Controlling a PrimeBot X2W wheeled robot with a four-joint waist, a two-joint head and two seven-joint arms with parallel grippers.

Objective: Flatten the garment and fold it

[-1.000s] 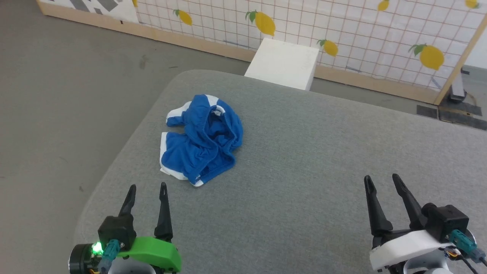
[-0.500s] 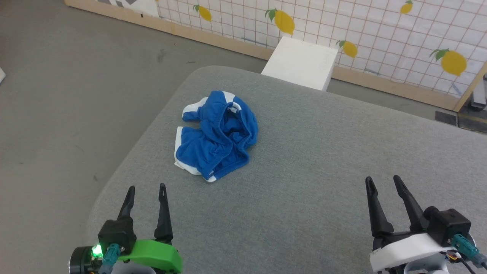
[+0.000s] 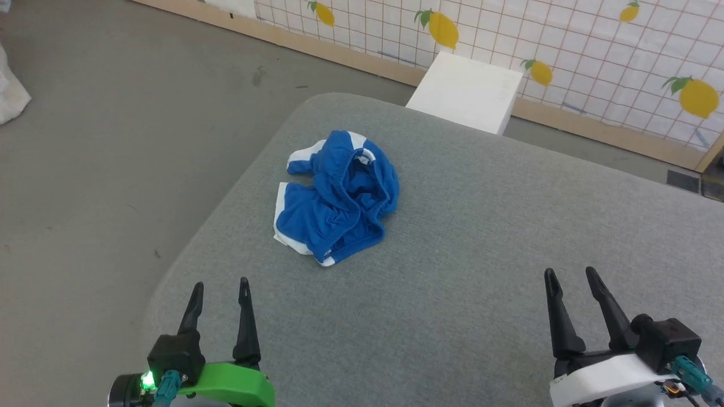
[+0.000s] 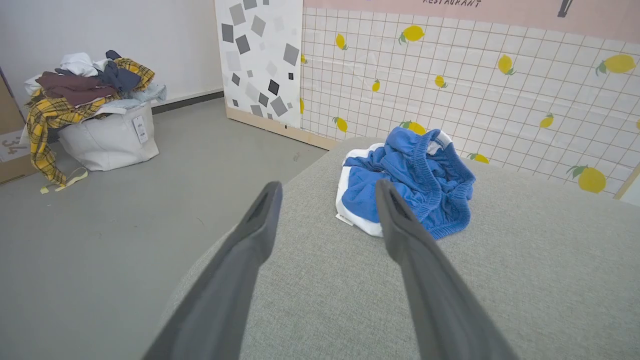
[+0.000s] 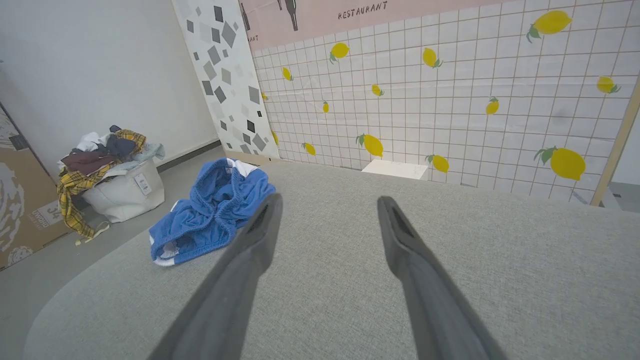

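The garment (image 3: 337,198) lies crumpled in a heap on the grey padded table (image 3: 481,237), near its far left corner. It is bright blue jersey with white side stripes and a gathered elastic waistband on top; no lettering shows. From the left wrist the garment (image 4: 407,177) is just beyond my fingers, and from the right wrist the garment (image 5: 212,210) lies off to the left. My left gripper (image 3: 220,285) hovers open at the table's near left edge, short of the heap. My right gripper (image 3: 569,274) is open at the near right, far from it.
A white block (image 3: 465,91) stands behind the table against the lemon-patterned tile wall (image 3: 565,34). On the floor to the left sits a white laundry bag (image 4: 107,137) piled with clothes (image 4: 82,82). Beside it leans a cardboard box (image 5: 25,200). The table's left edge drops to grey floor (image 3: 102,169).
The whole head view has shifted: the camera turned left, so the garment and table sit further right and slightly higher in it. Both grippers stay open in the same pose.
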